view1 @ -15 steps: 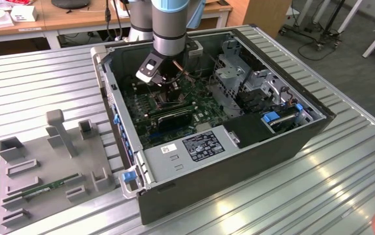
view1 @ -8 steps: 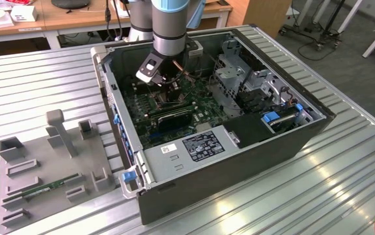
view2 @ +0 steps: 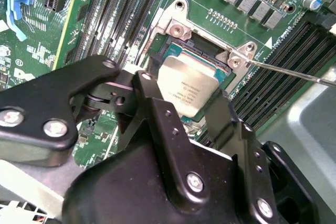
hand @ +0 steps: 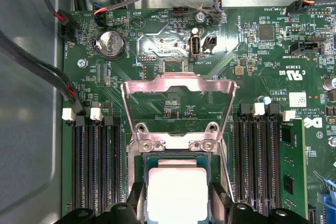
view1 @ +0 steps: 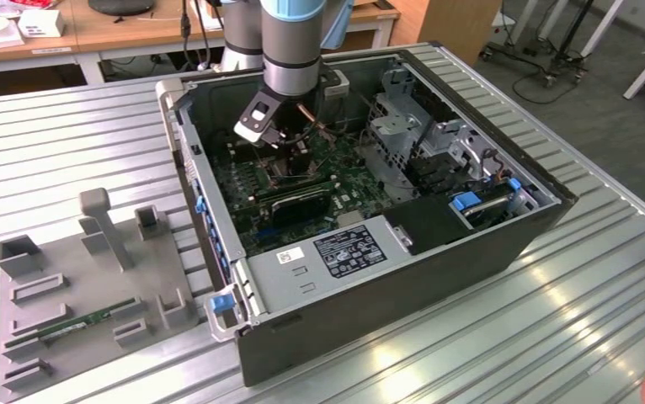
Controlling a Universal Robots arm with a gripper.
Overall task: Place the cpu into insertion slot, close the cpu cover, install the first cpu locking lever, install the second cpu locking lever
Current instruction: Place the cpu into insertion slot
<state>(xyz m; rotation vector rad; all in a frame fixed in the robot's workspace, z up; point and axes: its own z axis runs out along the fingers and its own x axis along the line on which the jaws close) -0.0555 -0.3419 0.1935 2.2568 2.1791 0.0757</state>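
The cpu [view2: 186,85] is a small silver square chip, held level right over the insertion slot [view2: 205,50]; I cannot tell whether it rests in the slot. My gripper [view2: 184,95] is shut on the cpu, with one black finger [view2: 146,85] on each of two opposite edges. In the first wrist view, the cpu [hand: 177,192] sits between the fingertips [hand: 137,200] over the insertion slot [hand: 177,157]. The cpu cover [hand: 178,83] is swung open, away from the slot, on its hinge. In the exterior view, the gripper [view1: 281,143] reaches down into the open computer case.
Long black memory slots [hand: 97,166] flank the socket, and one memory stick [hand: 291,171] is seated. A thin metal rod [view2: 294,73] juts out beside the socket. Cables [hand: 31,72] hang near the case wall. A grey fixture tray [view1: 76,295] lies beside the case [view1: 413,278].
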